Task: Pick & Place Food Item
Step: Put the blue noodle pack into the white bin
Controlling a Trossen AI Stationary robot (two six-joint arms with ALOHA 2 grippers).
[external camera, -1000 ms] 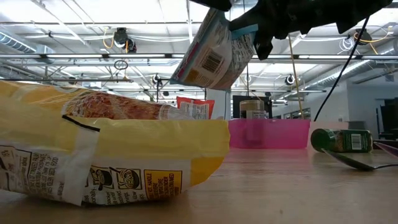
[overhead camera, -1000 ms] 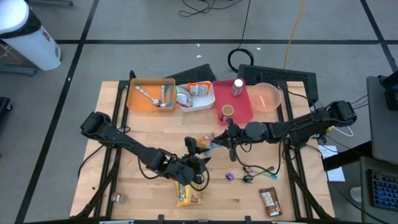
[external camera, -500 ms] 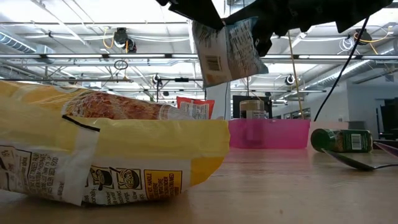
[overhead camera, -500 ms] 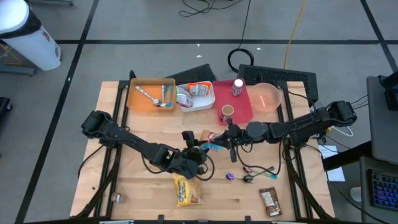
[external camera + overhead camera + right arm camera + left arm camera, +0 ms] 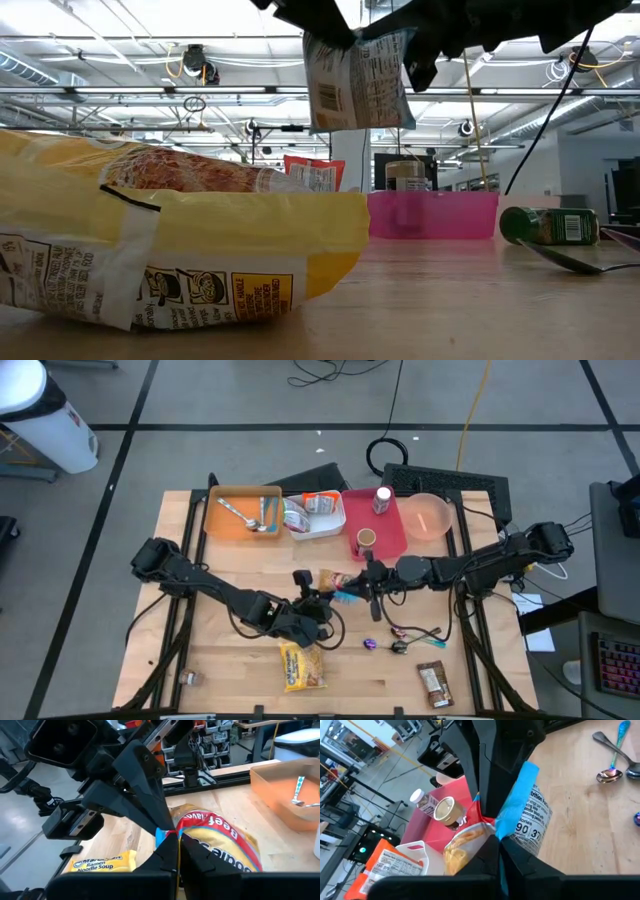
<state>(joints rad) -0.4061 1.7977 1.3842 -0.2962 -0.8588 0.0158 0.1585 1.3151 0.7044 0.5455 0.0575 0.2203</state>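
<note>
Beef-flavour snack packet (image 5: pixel 335 582) hangs in the air above the middle of the worktop (image 5: pixel 210 650), pinched from both sides. In the high view the left hand (image 5: pixel 312 594) grips its near-left edge and the right hand (image 5: pixel 368 586) grips its right edge, both clamped tight on the wrapper. The right wrist view shows the right hand (image 5: pixel 176 851) closed on the packet's (image 5: pixel 220 845) blue seam, with the left arm's dark fingers (image 5: pixel 142 802) meeting the same seam from the other side. In the left wrist view the left hand (image 5: pixel 499 851) pinches the blue strip beside the nutrition panel of the packet (image 5: pixel 530 822). From the low view the packet (image 5: pixel 357 80) dangles clear of the wood, its printed back facing the camera.

Just near of the hands lies a yellow ramen noodle soup bag (image 5: pixel 302 666) flat on the worktop. To its right rest a teal-handled spoon (image 5: pixel 372 644), and near the front right corner a brown bar wrapper (image 5: pixel 434 684). Along the far edge stand an orange bin (image 5: pixel 243 512) holding cutlery, a white tray (image 5: pixel 314 517) with packets, a red tray (image 5: pixel 388 527) carrying a small bottle (image 5: pixel 383 499) and a cup (image 5: pixel 366 539), and a pink bowl (image 5: pixel 428 517).
</note>
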